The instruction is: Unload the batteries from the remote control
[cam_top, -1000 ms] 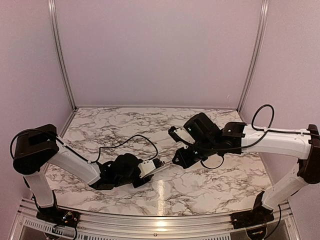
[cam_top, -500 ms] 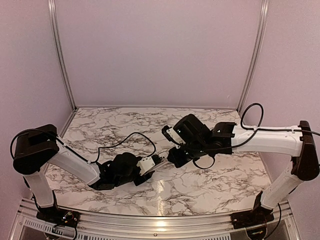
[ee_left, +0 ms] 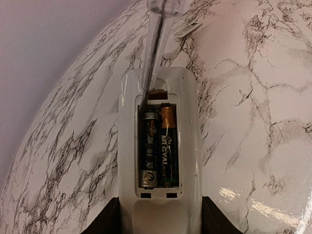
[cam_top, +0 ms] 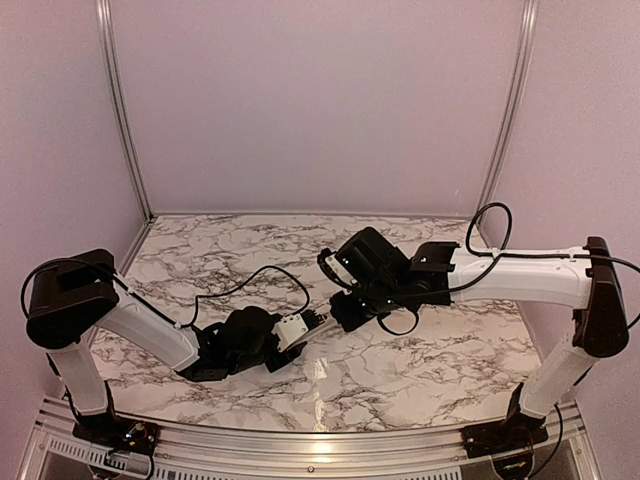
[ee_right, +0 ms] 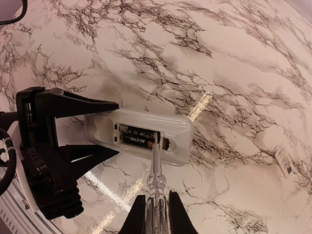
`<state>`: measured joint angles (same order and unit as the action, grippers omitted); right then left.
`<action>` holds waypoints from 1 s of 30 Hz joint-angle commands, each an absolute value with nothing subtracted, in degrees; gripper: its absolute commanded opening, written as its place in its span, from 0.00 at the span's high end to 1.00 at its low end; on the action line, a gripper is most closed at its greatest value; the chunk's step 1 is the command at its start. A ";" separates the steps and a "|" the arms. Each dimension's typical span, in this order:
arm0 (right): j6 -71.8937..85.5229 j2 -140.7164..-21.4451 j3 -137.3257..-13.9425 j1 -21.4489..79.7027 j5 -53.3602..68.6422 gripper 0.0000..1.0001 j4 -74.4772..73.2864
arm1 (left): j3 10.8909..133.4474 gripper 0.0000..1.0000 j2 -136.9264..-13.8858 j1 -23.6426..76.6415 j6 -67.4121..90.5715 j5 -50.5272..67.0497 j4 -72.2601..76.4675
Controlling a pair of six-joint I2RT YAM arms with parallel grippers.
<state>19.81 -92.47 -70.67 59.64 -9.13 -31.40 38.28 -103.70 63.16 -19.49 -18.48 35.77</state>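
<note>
Batteries (ee_left: 158,146) lie in the remote control (ee_left: 127,161) gripped by the left tool (ee_left: 160,223); right tool (ee_right: 156,215) grips a screwdriver (ee_right: 155,168)

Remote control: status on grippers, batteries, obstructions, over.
Left gripper shut on remote control, compartment open. Right gripper shut on clear tool, tip in compartment by batteries. Both batteries seated. Pale strip lies apart, nothing blocking.

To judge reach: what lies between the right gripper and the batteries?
A clear-handled tool in the right gripper, tip at the batteries; right wrist view.
</note>
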 commanded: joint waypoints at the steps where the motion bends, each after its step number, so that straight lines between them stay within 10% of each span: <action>1: 19.49 -93.36 -72.56 60.08 -10.95 1.00 -32.61 | 38.47 1.00 -104.21 63.46 -19.82 -18.74 37.97; 30: 21.27 -92.48 -73.74 61.35 -11.93 1.00 -34.13 | 39.68 1.00 -105.64 63.50 -20.38 -20.39 36.65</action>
<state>20.56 -92.73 -71.24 60.66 -11.11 -33.30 38.50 -104.66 63.18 -19.97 -19.35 35.77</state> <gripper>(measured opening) 0.117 0.510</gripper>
